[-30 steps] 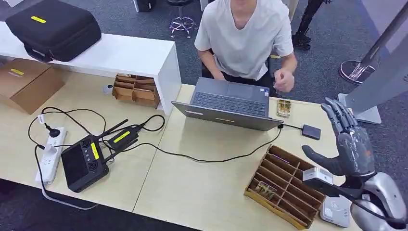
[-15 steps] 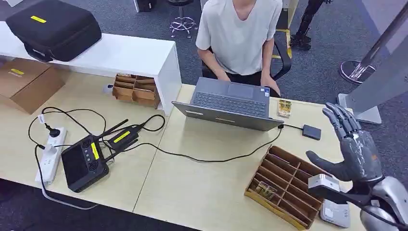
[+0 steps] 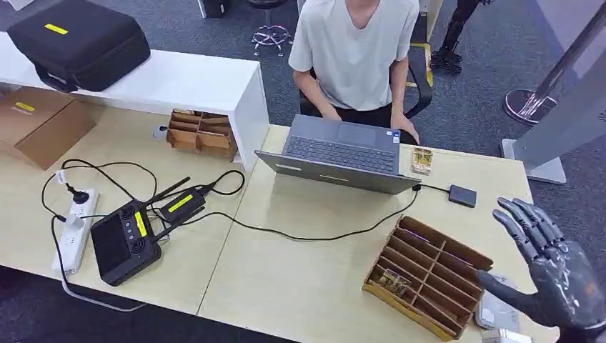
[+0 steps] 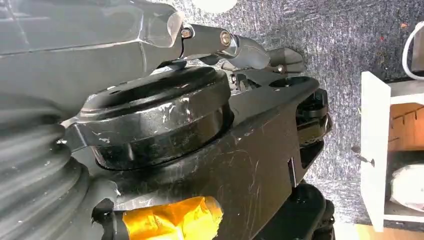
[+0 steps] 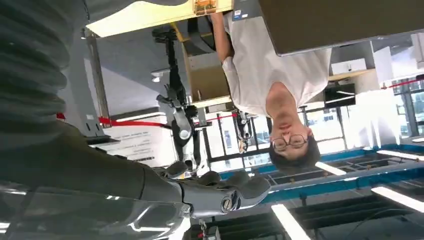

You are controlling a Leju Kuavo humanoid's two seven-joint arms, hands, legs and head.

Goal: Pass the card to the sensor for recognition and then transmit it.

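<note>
Right hand (image 3: pixel 554 275) is dropping lower and nearer, fingers spread and holding nothing, hovering beside the divider tray (image 3: pixel 427 275) with the card (image 3: pixel 394 281) lying leftward.

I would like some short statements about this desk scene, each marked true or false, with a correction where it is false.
1. The right hand holds nothing and its fingers are spread. True.
2. The laptop is shut. False: it is open, and the person sits behind it.
3. A small card lies beside the laptop. True.
4. The divided box by the right hand is packed full. False: most slots look empty, with items in one near slot.
5. The black case rests on the floor. False: it sits on the white shelf.
</note>
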